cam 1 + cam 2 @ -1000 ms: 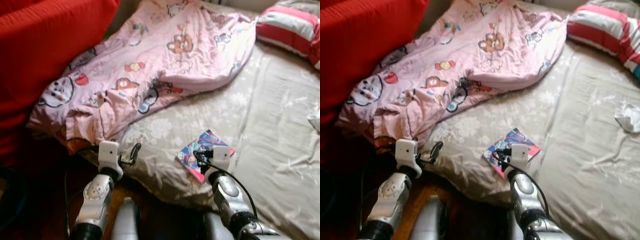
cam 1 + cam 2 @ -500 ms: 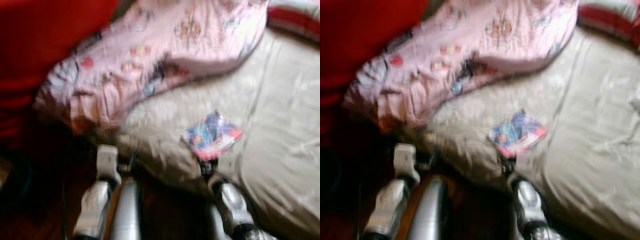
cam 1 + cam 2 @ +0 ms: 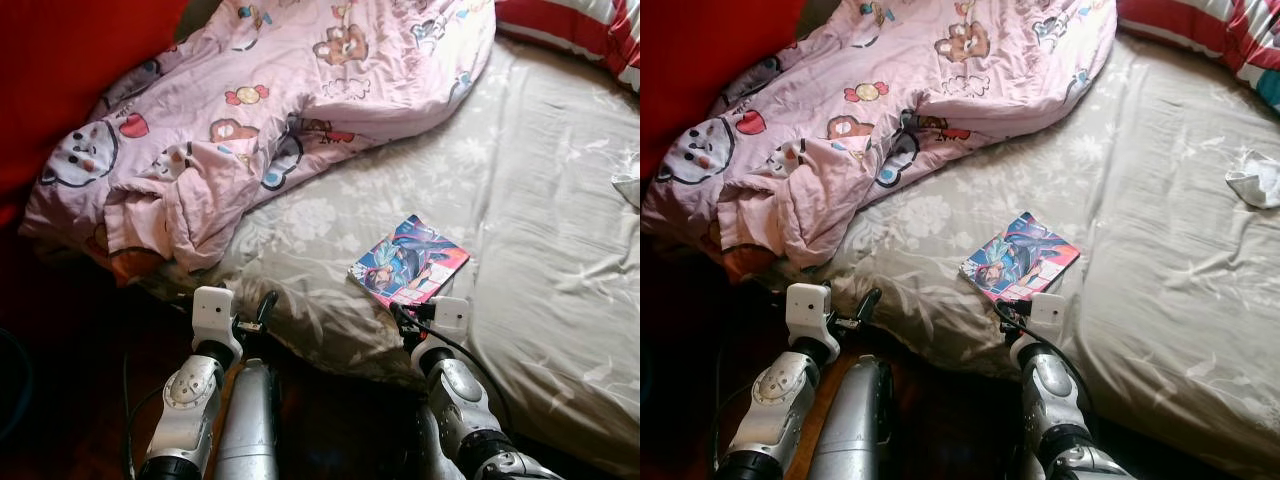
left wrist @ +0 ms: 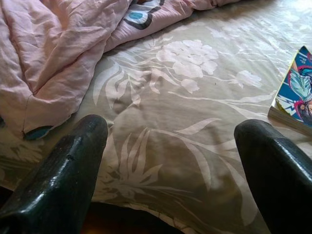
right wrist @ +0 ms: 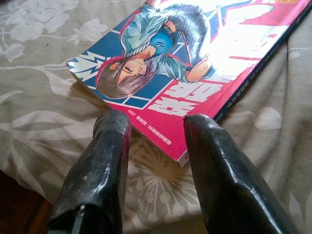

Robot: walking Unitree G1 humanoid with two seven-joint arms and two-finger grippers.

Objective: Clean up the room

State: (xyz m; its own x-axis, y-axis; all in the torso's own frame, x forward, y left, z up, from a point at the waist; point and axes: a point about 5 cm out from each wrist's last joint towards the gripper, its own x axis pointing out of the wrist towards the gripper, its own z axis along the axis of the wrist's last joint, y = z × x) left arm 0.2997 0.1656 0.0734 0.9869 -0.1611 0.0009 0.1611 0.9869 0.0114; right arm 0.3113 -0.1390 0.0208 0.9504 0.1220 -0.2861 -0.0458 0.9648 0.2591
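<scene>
Pink quilt point(image 3: 290, 90) still rumpled on the bed point(image 3: 560, 250); comic book point(image 3: 409, 261) lies near its edge, unlifted. Right gripper point(image 5: 156, 141) fingers apart just short of the book's corner; left gripper point(image 4: 170, 146) fingers wide apart, empty. Tidying barely begun.

Red couch point(image 3: 70, 70) left; striped pillow point(image 3: 580, 25) top right.

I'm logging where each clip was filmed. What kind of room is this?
Most likely a bedroom: a bed with a beige floral sheet, a rumpled pink cartoon-print duvet and a red-and-white striped pillow. A comic book lies on the sheet.
</scene>
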